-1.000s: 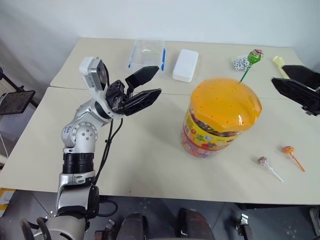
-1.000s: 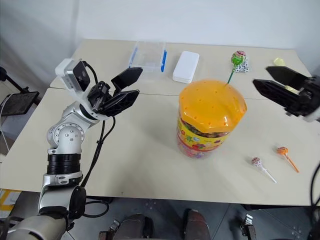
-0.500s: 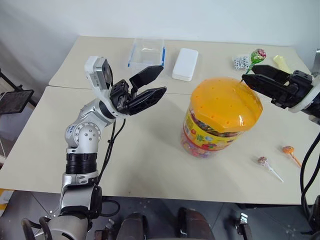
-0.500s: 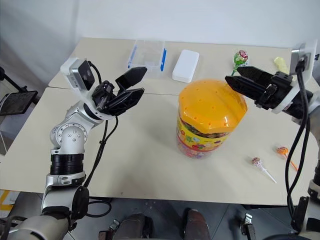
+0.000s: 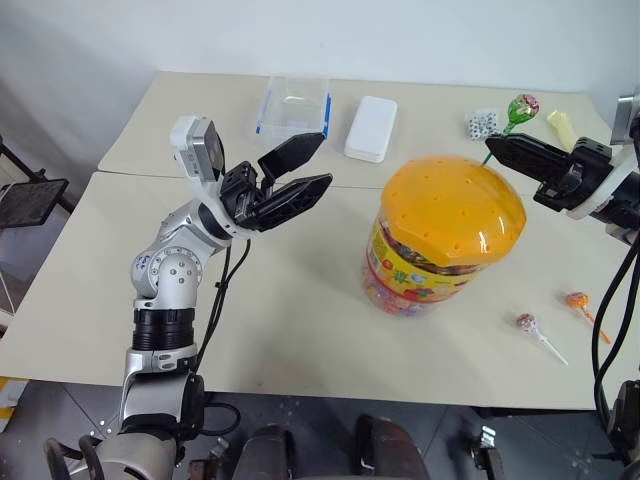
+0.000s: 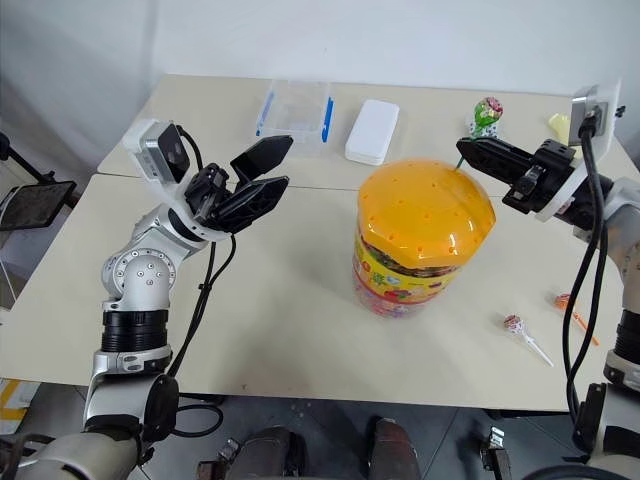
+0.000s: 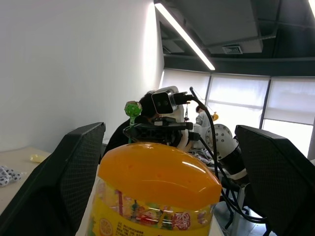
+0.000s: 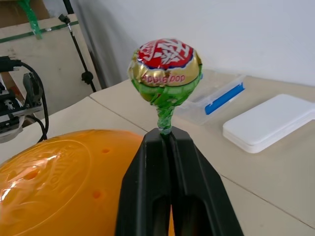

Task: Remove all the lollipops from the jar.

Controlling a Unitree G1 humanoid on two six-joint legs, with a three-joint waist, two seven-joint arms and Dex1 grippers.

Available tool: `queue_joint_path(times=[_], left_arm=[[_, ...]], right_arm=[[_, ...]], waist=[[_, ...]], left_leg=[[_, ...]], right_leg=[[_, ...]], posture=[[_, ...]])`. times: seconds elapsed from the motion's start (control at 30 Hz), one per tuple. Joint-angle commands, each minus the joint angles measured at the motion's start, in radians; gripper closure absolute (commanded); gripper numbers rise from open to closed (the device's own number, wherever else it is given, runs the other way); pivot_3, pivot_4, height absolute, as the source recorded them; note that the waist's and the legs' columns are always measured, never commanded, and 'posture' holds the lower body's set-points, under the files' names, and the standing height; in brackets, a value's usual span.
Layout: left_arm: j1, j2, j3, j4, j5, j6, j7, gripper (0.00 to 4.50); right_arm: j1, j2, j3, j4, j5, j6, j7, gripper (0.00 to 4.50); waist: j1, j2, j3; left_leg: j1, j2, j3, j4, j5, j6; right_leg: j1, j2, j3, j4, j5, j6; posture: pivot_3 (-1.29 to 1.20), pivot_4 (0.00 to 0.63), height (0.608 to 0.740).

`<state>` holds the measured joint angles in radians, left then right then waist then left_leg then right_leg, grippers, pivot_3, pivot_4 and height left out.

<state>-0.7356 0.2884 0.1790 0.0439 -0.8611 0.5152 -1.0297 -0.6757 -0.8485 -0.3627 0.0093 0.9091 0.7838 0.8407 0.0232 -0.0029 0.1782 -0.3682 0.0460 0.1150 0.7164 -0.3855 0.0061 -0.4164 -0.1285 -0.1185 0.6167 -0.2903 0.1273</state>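
**Green lollipop gripped above jar lid**

Your right end effector (image 8: 170,140) is clamped on the green lollipop (image 8: 165,69) stick, just over the jar (image 5: 440,240) lid's far edge. Two lollipops (image 5: 575,300) lie on the surface (image 5: 300,320) right of the jar. Your left end effector (image 5: 305,170) hangs open, well left of it.

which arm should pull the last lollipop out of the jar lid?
Right. The right gripper is already shut on the green lollipop stick above the jar lid. The left gripper hangs open, off to the jar's left.
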Motion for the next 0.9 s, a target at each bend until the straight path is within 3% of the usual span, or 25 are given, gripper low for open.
queue_joint_path(times=[0.03,0.13,0.27,0.37,0.43,0.6,0.77,0.9], left_arm=[[-0.018,0.017,-0.006,-0.037,-0.015,-0.009,-0.047,0.0],[-0.011,0.066,-0.063,-0.036,0.057,-0.053,-0.147,0.0],[0.005,0.12,-0.12,-0.045,0.107,-0.094,-0.25,0.0],[0.043,0.178,-0.185,-0.058,0.183,-0.158,-0.346,0.0],[0.057,0.194,-0.206,-0.06,0.208,-0.181,-0.367,0.0],[0.049,0.213,-0.24,-0.008,0.301,-0.251,-0.372,0.0],[0.06,0.209,-0.247,-0.023,0.306,-0.242,-0.371,0.0],[0.066,0.232,-0.229,-0.011,0.331,-0.254,-0.356,0.0]], right_arm=[[-0.088,-0.014,-0.123,0.02,0.023,-0.096,0.001,4.44],[-0.129,-0.082,-0.199,0.091,0.026,-0.088,-0.011,4.44],[0.016,-0.231,-0.257,0.146,-0.049,-0.027,0.022,4.44],[0.303,-0.36,-0.233,0.15,-0.223,-0.004,0.047,4.44],[0.466,-0.414,-0.182,0.145,-0.348,0.02,-0.01,4.44],[0.642,-0.366,-0.129,0.127,-0.487,-0.032,-0.079,4.44],[0.728,-0.289,-0.12,0.103,-0.523,-0.071,-0.067,4.44],[0.738,-0.241,-0.216,0.072,-0.474,-0.086,-0.023,3.58]], waist=[[0.0,0.0,0.0],[0.003,0.0,0.0],[0.007,0.0,0.0],[0.005,0.0,0.0],[0.001,0.0,0.0],[-0.007,0.002,-0.001],[-0.003,0.003,-0.001],[0.0,0.003,-0.001]], left_leg=[[0.0,0.0,0.0,0.0,0.0,0.0],[-0.001,0.0,0.0,0.0,0.0,0.0],[-0.001,0.0,-0.001,-0.001,0.0,0.0],[-0.002,0.0,0.001,-0.002,0.0,0.0],[-0.001,0.0,0.002,-0.003,0.0,0.0],[0.001,0.0,0.006,0.0,0.0,0.001],[0.0,0.0,0.006,0.0,0.0,0.001],[0.0,0.0,0.005,-0.001,0.0,0.001]], right_leg=[[0.0,0.0,0.0,0.0,0.0,0.0],[-0.001,0.0,0.0,0.0,0.0,0.0],[-0.001,0.0,-0.002,-0.001,0.0,0.001],[-0.001,0.0,-0.002,-0.004,0.001,0.001],[-0.001,0.0,-0.001,-0.004,0.001,0.001],[-0.001,0.0,0.004,-0.004,0.001,0.001],[-0.001,0.0,0.004,-0.004,0.001,0.001],[-0.001,0.0,0.003,-0.005,0.001,0.001]], posture=[[0.0,0.15,0.74],[0.0,0.15,0.74],[0.0,0.15,0.74],[0.0,0.15,0.74],[0.0,0.15,0.74],[0.0,0.15,0.74],[0.0,0.15,0.74],[0.0,0.15,0.74]])
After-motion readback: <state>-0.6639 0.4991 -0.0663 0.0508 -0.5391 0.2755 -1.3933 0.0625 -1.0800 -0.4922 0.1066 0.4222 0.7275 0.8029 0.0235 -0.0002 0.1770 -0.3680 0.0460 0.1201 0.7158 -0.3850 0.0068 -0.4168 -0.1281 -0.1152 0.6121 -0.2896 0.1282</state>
